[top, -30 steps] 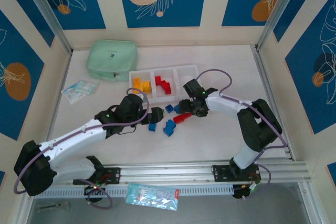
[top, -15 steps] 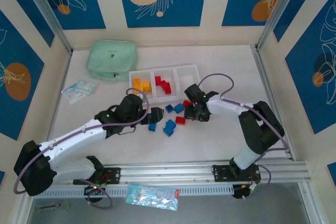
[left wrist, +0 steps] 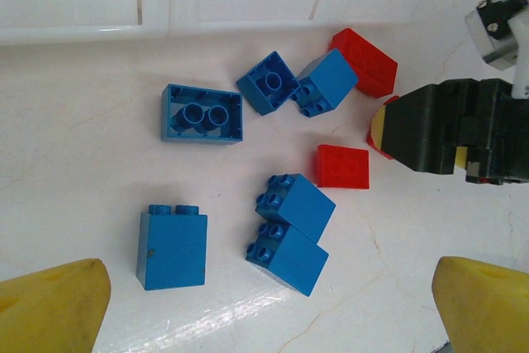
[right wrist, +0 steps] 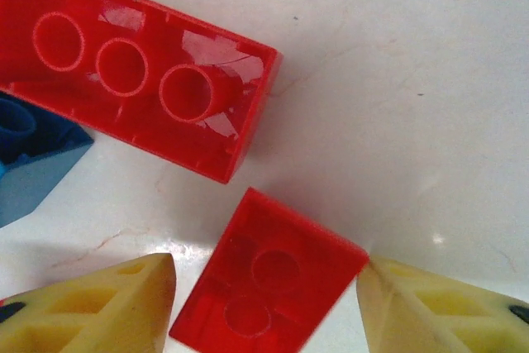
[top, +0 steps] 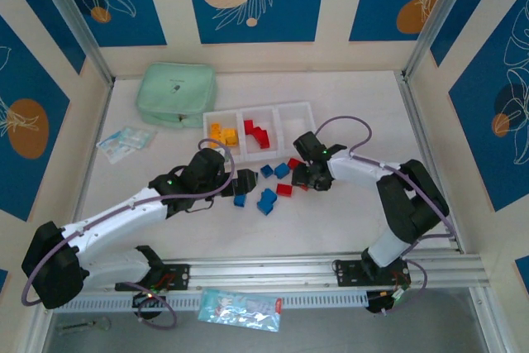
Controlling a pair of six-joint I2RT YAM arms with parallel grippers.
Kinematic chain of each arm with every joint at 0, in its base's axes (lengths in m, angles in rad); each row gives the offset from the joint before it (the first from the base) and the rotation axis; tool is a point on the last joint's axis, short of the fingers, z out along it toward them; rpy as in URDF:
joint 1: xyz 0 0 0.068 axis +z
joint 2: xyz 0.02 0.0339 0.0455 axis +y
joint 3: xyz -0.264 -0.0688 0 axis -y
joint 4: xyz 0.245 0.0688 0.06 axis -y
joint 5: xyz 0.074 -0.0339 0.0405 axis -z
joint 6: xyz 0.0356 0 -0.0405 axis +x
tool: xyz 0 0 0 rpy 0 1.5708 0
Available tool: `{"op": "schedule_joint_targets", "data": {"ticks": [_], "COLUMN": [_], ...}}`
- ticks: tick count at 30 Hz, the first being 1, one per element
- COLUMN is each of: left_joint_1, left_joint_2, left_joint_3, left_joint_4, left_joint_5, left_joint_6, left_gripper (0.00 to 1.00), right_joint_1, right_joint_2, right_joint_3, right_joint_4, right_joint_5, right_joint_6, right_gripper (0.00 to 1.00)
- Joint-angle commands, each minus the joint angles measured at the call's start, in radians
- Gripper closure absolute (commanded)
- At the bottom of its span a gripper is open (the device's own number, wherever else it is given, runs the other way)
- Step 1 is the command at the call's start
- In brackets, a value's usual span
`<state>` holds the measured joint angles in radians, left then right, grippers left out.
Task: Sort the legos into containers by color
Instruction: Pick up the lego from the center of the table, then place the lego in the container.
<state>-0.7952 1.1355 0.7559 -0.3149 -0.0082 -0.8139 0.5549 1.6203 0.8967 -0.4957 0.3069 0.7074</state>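
On the surface [top: 339, 229] just in front of the containers [top: 296, 119], the loose legos [top: 266, 199] lie in a small cluster of blue and red bricks. A small red brick [right wrist: 269, 279] sits just beside a long red brick [right wrist: 140, 72] that is turned hollow side up. In the tray, yellow-orange bricks occupy the left compartment and red ones the middle compartment.

The right pincer [right wrist: 266, 287] stands partly closed, with its yellow fingers [right wrist: 99, 303] on either side of the small red brick. One tip meets a corner of the brick. Whether the brick is actually clamped cannot be told.

The left pincer [left wrist: 269, 312] hangs spread wide over the blue bricks [left wrist: 202, 113] and holds nothing.

Handling, as a judgement: the bricks look light, rigid and glossy, so they should neither deform nor break, but they may slip. The small brick lies skewed to the jaws, and pressure on a corner could twist it or squirt it sideways. The soundest hold is across two flat, parallel side walls, low on the body and clear of the neighbouring long brick.
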Motion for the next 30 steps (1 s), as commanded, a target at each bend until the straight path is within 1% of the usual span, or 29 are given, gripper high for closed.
{"op": "schedule_joint_targets", "data": {"ticks": [1,5,9,11,15,18,22,25,30], "left_joint_1": [-0.008,-0.009,-0.009,-0.008,-0.003,0.008,0.038,0.057,0.106], "left_joint_2": [-0.01,-0.014,-0.014,-0.014,-0.02,-0.029,-0.035,-0.05,-0.077], "left_joint_3": [0.006,0.01,0.01,0.012,0.026,0.037,0.051,0.049,0.043], "left_joint_4": [-0.019,-0.034,-0.027,-0.027,-0.044,-0.062,-0.1,-0.113,-0.149], "left_joint_5": [-0.012,-0.021,-0.019,-0.019,-0.033,-0.042,-0.039,-0.037,-0.03], "left_joint_6": [0.006,0.012,0.013,0.019,0.036,0.051,0.061,0.067,0.071], "left_gripper": [0.01,0.01,0.01,0.01,0.01,0.01,0.01,0.01,0.01], "right_joint_1": [-0.001,-0.001,0.0,0.006,0.038,0.053,0.08,0.107,0.108], "right_joint_2": [0.029,0.006,-0.039,-0.069,-0.122,-0.122,-0.045,0.054,0.245], "right_joint_3": [0.027,0.016,0.013,0.018,0.068,0.127,0.264,0.395,0.616], "right_joint_4": [0.011,0.008,-0.029,-0.055,-0.115,-0.125,-0.124,-0.122,-0.118], "right_joint_5": [-0.021,-0.015,0.009,0.023,0.061,0.036,0.017,0.012,0.0], "right_joint_6": [0.013,-0.009,-0.037,-0.054,-0.094,-0.135,-0.19,-0.23,-0.268], "right_gripper": [0.44,0.56,0.65,0.67,0.67,0.67,0.67,0.68,0.67]}}
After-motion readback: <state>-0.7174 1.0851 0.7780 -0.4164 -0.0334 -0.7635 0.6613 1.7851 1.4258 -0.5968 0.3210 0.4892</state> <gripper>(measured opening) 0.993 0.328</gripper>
